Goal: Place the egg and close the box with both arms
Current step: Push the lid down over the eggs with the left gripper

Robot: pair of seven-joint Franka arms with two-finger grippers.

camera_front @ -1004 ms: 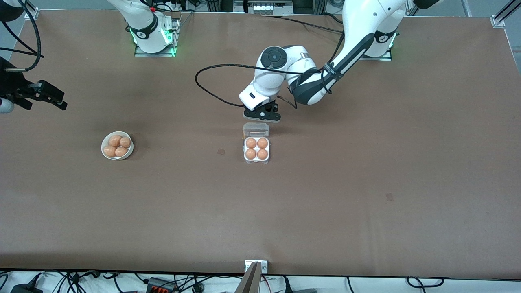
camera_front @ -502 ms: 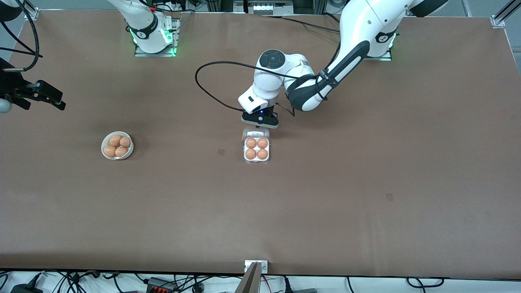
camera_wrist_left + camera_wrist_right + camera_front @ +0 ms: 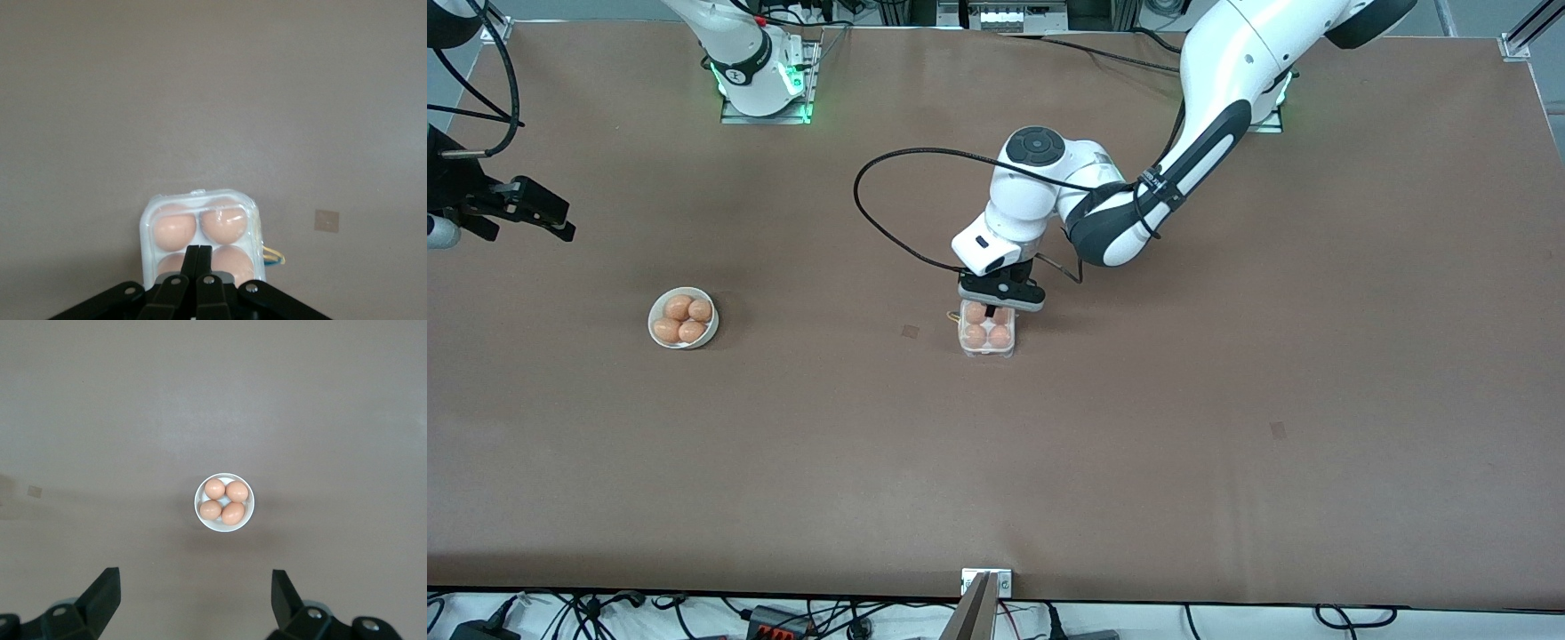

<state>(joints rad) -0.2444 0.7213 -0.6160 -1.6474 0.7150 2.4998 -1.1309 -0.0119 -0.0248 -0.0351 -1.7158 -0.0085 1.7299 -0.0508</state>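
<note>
The box [image 3: 987,343] sits mid-table, its clear lid folded down over several brown eggs [image 3: 1000,335]; the task's egg cannot be told from the others. My left gripper [image 3: 992,313] is shut, its joined fingertips down on the lid over the cells farther from the front camera. In the left wrist view the left gripper [image 3: 199,250] rests on the box [image 3: 148,227], with eggs [image 3: 175,227] showing through the plastic. My right gripper [image 3: 525,206] waits open in the air over the right arm's end of the table. In its own view the right gripper [image 3: 197,583] holds nothing.
A round white bowl [image 3: 711,332] with several brown eggs stands toward the right arm's end; the bowl [image 3: 200,511] sits centred in the right wrist view. A yellow rubber band [image 3: 273,255] lies against the box. A small tape mark [image 3: 910,332] is on the brown table beside the box.
The left gripper came down toward the front camera onto the box. The lid, which lay open flat, now lies folded over the eggs. The right arm has barely moved.
</note>
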